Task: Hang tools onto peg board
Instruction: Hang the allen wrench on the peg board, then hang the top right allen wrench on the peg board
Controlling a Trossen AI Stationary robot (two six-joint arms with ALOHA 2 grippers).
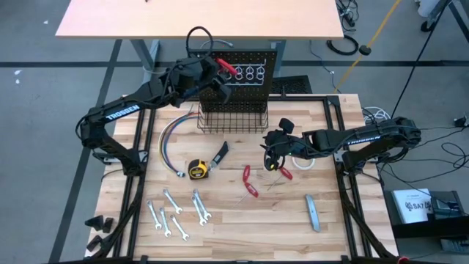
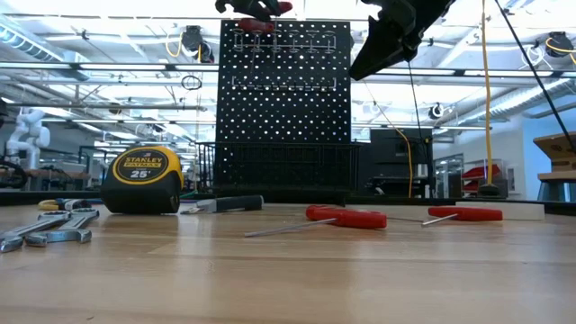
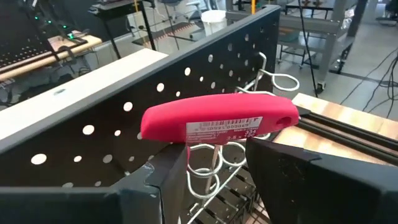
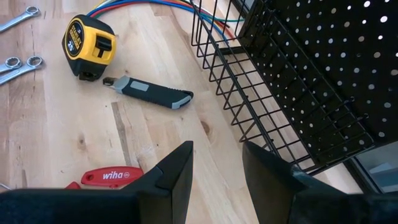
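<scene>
Nearest the front edge of the tabletop (image 1: 242, 235), in the high view, a group of silver wrenches (image 1: 176, 213) lies at the left and a grey bar (image 1: 313, 213) lies at the right, well apart from them. Farther in, a yellow tape measure (image 1: 196, 169) sits just beside a black-handled knife (image 1: 220, 153), and a red-handled tool (image 1: 250, 180) lies near the middle of the wood with a thin metal shaft pointing away from it. To the right of that, the right gripper (image 1: 272, 156) hangs above the tabletop with its jaws spread and nothing between them; its wrist camera looks down on the tape measure, the knife and a red handle below. A second red handle (image 1: 283, 173) lies just beside this gripper, and a white tape roll (image 1: 302, 163) shows partly under the right arm. On the left side, a bundle of coloured wires (image 1: 170, 139) curves across the wood toward the black wire basket (image 1: 232, 121), which stands at the foot of the peg board (image 1: 249, 62). The board stands upright at the far edge, with a row of shiny ring holders (image 1: 249, 74) near its top. The left gripper (image 1: 218, 73) is raised at the board's upper left, its jaws parted around the shaft of a red T-handled tool (image 3: 217, 121); in the left wrist view the red handle lies crosswise above the wire rings (image 3: 214, 168), with the shaft running down among them.
</scene>
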